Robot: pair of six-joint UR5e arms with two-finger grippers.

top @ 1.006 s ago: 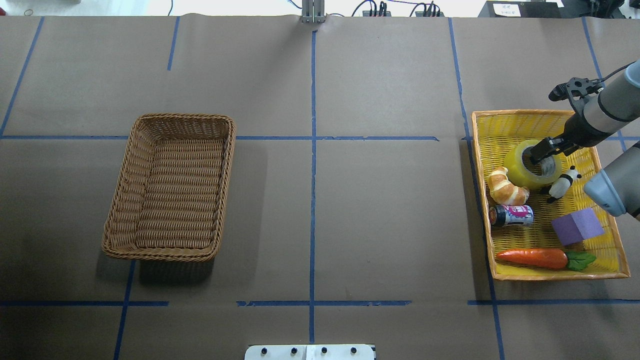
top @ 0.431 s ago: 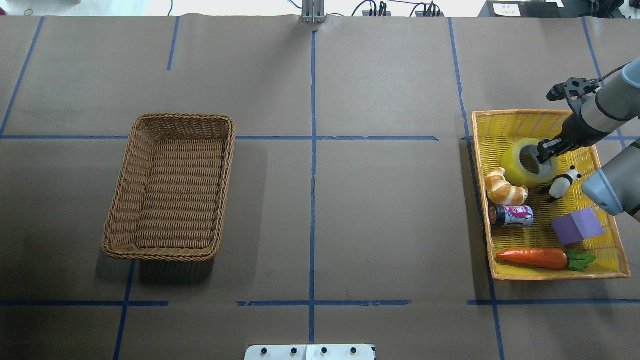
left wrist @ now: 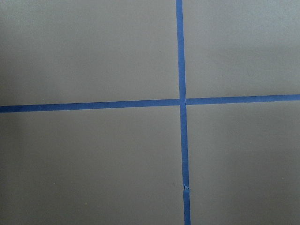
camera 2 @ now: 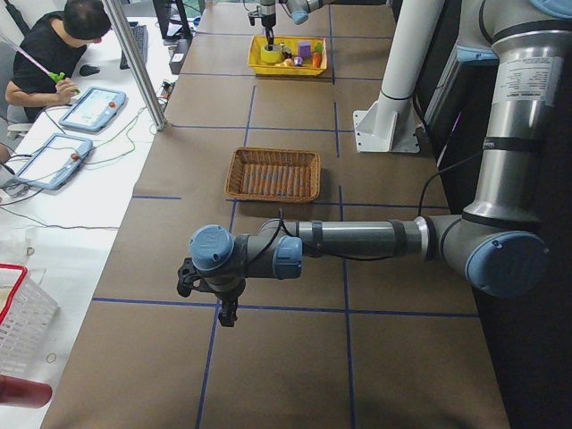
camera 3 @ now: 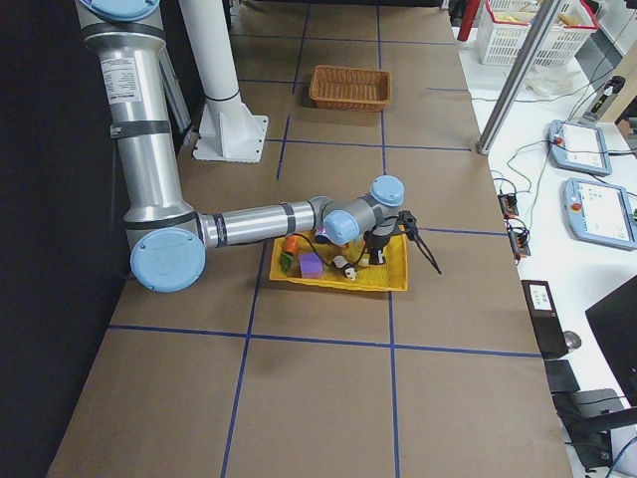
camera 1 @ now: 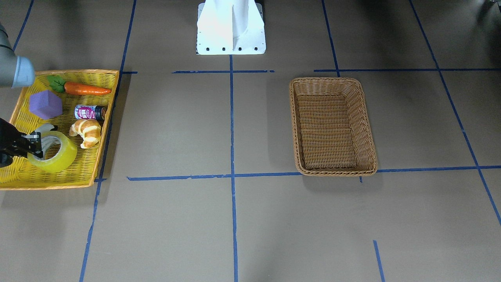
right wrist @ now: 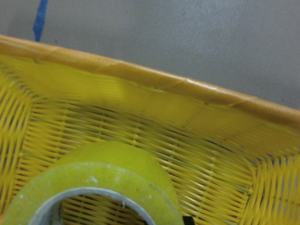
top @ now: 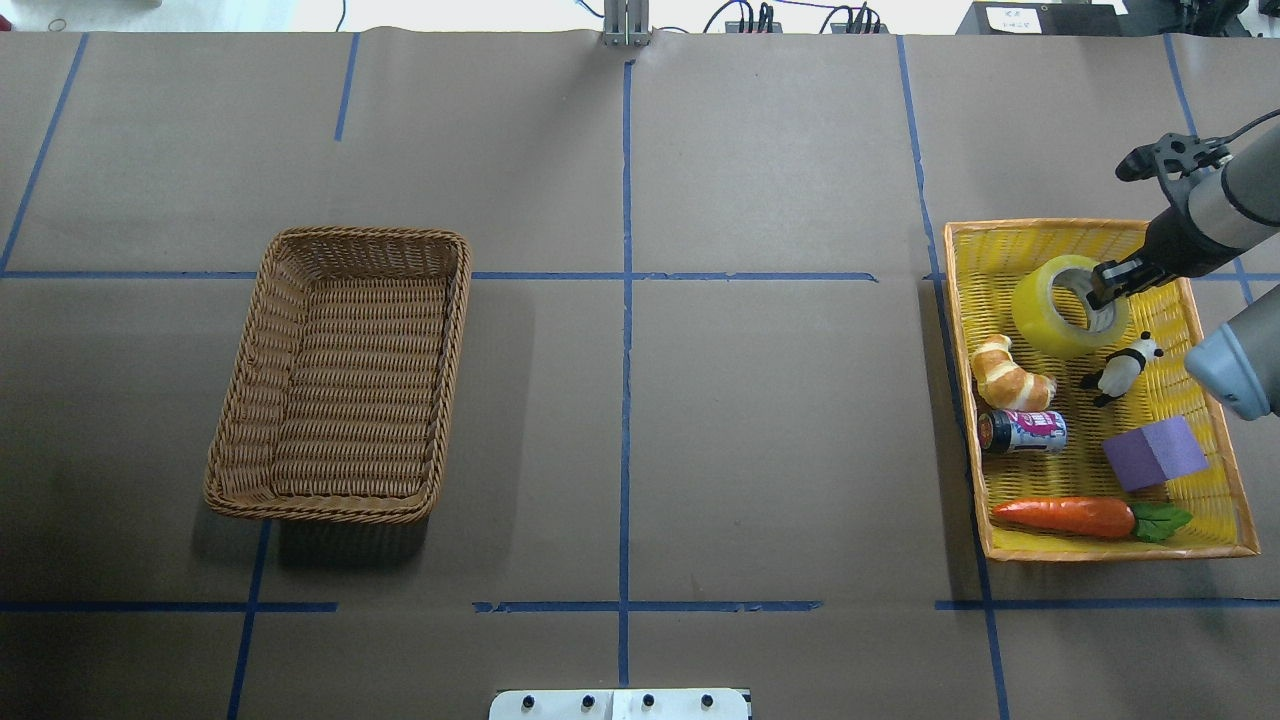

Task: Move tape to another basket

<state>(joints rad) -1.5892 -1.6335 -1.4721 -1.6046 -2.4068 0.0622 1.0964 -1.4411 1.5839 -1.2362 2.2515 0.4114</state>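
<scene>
The yellow-green tape [top: 1040, 310] sits tilted in the far part of the yellow tray [top: 1000, 255]. My right gripper [top: 1103, 287] is shut on the roll's wall, one finger inside the grey-white core. The front-facing view shows the tape [camera 1: 58, 158] and the right gripper [camera 1: 33, 143] at the left edge. The right wrist view shows the roll [right wrist: 108, 187] just below the camera. The brown wicker basket [top: 462, 300] stands empty on the left, far from the tape. My left gripper [camera 2: 223, 304] shows only in the exterior left view, over bare table; I cannot tell its state.
The tray also holds a croissant [top: 1012, 375], a can [top: 1025, 430], a panda figure [top: 1125, 365], a purple cube [top: 1155, 452] and a carrot [top: 1075, 515]. Brown paper with blue tape lines lies between tray and basket. The foot of a white stand [camera 1: 231, 27] stands at the near edge.
My right gripper has closed on the tape. The roll has moved only slightly, still beside the croissant and the panda.
</scene>
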